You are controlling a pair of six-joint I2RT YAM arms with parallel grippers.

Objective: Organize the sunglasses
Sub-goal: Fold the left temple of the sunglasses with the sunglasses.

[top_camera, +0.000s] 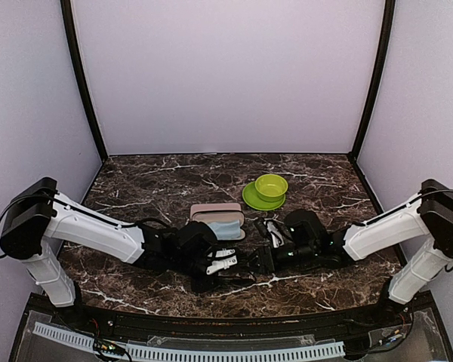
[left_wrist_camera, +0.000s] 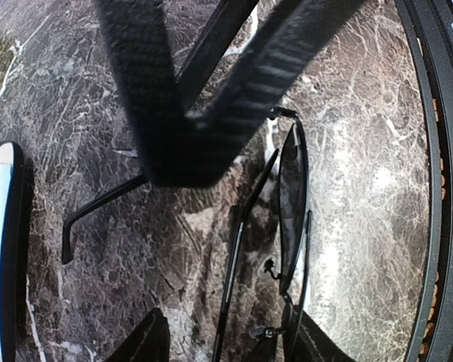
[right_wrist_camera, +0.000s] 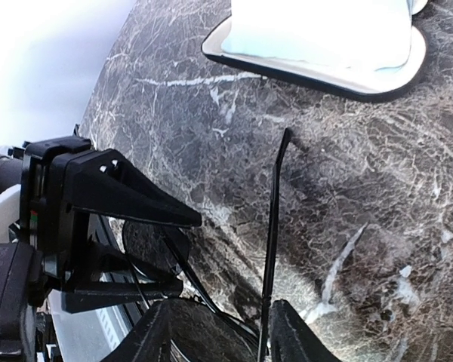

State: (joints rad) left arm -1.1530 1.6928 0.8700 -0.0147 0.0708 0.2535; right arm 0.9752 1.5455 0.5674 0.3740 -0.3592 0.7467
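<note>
**Sunglasses (left_wrist_camera: 293,192) between two hands: thin wire with little to spare**

The black pair stands on edge on the desk (top_camera: 151,181) directly under both hands. One temple is swung out and the other seems folded along the lenses. The left hand (left_wrist_camera: 228,333) hangs over the lens end with its fingers apart; the frame sits between them, apparently ungripped. The right hand (right_wrist_camera: 249,317) straddles the open temple. A wide gap shows between its fingers, and they do not pinch the temple yet.

The likely trouble lies in the material. The frame is very thin metal wire with small nose pads and dark, glossy, rounded lenses. A squeeze on a lens could bend the hinge or twist the temple, and so could a sideways pull by one hand while the other holds. Wire this slim may also slip from the ribbed black fingers, and the lenses could scuff on the hard, polished, veined marble. The hands nearly touch, so a collision is possible.

Just beyond the hands, the temple's tip points at an open, pink, rounded-rectangle case (top_camera: 215,208) holding a soft pale-blue cloth (top_camera: 220,225). The tip could snag the case's rim. Farther off sit a smooth lime-green bowl (top_camera: 272,185) and matching plate (top_camera: 254,202), together.
</note>
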